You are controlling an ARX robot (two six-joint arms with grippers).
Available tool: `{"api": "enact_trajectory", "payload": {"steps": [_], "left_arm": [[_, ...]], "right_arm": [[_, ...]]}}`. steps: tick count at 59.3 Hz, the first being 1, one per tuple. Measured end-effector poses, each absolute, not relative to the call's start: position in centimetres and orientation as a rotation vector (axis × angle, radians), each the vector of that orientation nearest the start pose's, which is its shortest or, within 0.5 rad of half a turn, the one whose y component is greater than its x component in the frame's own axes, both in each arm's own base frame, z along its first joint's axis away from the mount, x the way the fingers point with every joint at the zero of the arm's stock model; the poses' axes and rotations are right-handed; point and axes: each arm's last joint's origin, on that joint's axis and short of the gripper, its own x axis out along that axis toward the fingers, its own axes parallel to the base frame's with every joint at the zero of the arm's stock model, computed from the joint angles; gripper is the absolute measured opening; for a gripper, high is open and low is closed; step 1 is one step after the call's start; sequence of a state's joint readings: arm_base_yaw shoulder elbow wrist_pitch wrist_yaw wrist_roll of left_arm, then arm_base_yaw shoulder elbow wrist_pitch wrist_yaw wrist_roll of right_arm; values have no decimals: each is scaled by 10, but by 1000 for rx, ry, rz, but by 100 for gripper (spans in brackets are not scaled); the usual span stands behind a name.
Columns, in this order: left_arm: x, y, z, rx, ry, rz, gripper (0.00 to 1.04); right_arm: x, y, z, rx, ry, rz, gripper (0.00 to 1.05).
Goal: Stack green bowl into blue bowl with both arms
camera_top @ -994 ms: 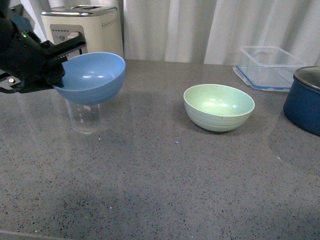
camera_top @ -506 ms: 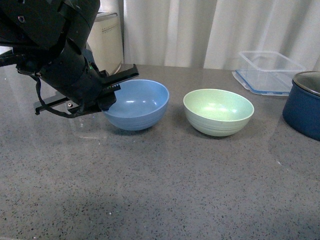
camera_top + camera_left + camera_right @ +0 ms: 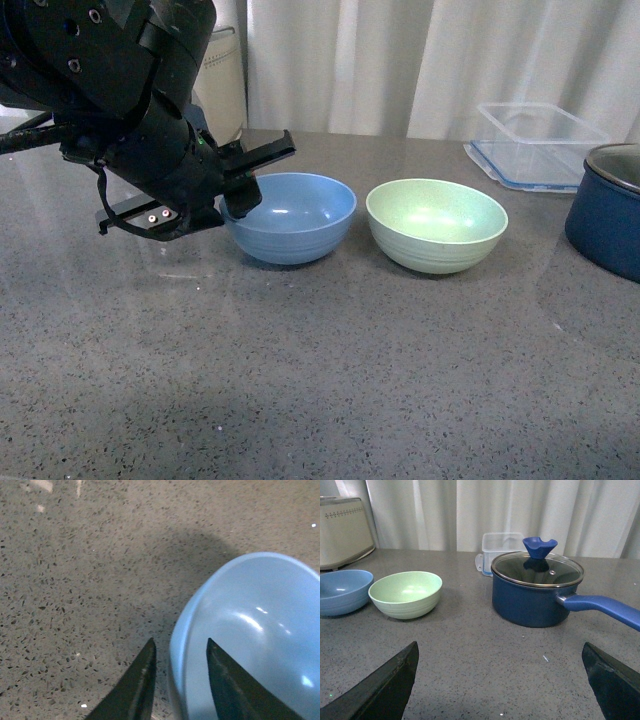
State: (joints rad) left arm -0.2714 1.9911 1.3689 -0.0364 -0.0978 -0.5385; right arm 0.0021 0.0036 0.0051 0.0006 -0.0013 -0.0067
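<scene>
We saw the right gripper (image 3: 500, 647) on the near side, jaws wide apart. The left gripper (image 3: 180, 642) was parted, straddling the left rim of the light sky-blue round matte bowl (image 3: 295, 215). The bowl sat on the grey speckled countertop (image 3: 320, 380). The pale mint-green round matte bowl (image 3: 437, 222) stood just right of it, not touching.

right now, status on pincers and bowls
Left pincer astride rim of light blue matte bowl, grip unclear. Right pincer open, empty. Mint-green matte bowl alongside, unstacked, nothing between.

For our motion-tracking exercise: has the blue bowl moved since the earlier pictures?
Yes. The blue bowl moved right, away from the toaster, and is now close beside the green bowl, which stayed put.
</scene>
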Motion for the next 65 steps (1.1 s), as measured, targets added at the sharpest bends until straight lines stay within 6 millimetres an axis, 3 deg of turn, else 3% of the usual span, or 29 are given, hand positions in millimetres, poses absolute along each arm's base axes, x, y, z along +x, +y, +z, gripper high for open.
{"api": "enact_trajectory", "payload": {"steps": [10,17,22,26,29,37,42,65], "left_arm": [[405,-111,220,-410,552,-60,58],[365,-102,258,-373,297,-102,77],[318,-85,284,-211,1,-30,61],[295,-74,284,-146,-72,-25,50],[282,-65,275,-99,-79,-21,41],[257,-45,226,-27,26,3,16],[241,-37,215,-18,34,-2,3],[179,-13,188,-8,5,-5,4]], "right_arm": [[98,0,165,-7,-2,3,95],[98,0,165,-7,-2,3,95],[98,0,165,-7,-2,3,95],[98,0,165,-7,-2,3,95],[98,0,165,-7,-2,3,95],[98,0,165,-7,-2,3,95],[98,0,165,-7,-2,4,95],[98,0,165,-7,-2,3,95]]}}
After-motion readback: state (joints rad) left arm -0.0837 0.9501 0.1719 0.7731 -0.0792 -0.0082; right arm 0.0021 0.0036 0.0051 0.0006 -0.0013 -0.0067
